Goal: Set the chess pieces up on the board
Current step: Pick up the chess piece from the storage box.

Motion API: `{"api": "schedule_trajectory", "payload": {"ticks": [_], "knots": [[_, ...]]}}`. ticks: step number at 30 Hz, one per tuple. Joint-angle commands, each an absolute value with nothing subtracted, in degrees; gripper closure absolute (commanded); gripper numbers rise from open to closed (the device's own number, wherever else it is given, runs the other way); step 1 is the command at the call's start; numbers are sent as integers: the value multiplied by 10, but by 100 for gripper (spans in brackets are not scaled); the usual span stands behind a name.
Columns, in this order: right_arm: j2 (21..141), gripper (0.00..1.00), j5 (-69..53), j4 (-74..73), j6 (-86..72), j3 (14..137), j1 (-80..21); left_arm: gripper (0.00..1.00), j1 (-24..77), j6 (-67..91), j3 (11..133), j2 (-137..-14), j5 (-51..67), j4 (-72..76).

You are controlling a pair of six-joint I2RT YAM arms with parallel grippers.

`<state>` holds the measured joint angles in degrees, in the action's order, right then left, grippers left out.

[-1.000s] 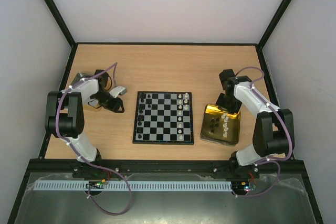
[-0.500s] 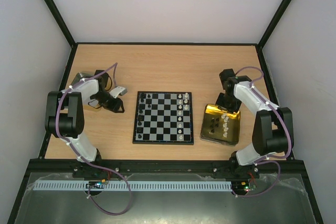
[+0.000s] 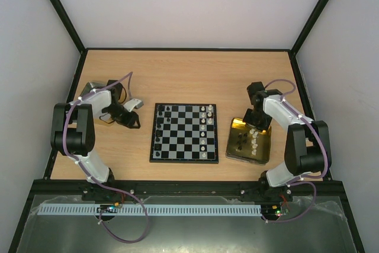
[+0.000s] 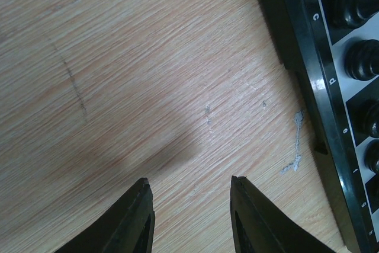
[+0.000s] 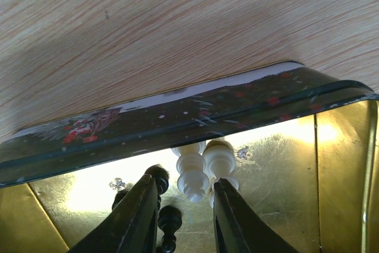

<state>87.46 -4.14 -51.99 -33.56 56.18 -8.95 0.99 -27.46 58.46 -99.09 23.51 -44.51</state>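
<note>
Nearest the arm bases, the gold tin (image 3: 265, 146) held loose black and cream chess pieces (image 3: 253, 137). Over its far wall the right claw (image 5: 185, 186) hung with its fingers apart. They straddled a cream piece without gripping it. The board (image 3: 184, 133) lay mid-table, with black pieces along its left edge and cream along its right. Just left of it, the left claw (image 4: 189, 205) was spread open over bare table (image 4: 118, 57).

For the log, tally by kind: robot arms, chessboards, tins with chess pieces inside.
Robot arms: 2 (left arm, right arm)
Chessboard: 1
Tin with pieces inside: 1
Total: 4
</note>
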Motion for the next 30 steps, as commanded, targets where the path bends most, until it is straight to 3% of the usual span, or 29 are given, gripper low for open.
{"api": "schedule_trajectory", "payload": {"ticks": [1, 15, 21, 30], "knots": [[876, 75, -36, -510, -328, 551, -85, 63, 10, -280, 577, -977, 240, -454], [883, 80, -37, -492, -329, 535, -81, 63, 10, -279, 573, -973, 238, -454], [880, 94, -36, -499, -332, 543, -80, 63, 10, -280, 570, -970, 238, -453], [828, 97, -40, -556, -339, 579, -81, 63, 10, -279, 571, -972, 241, -453]]}}
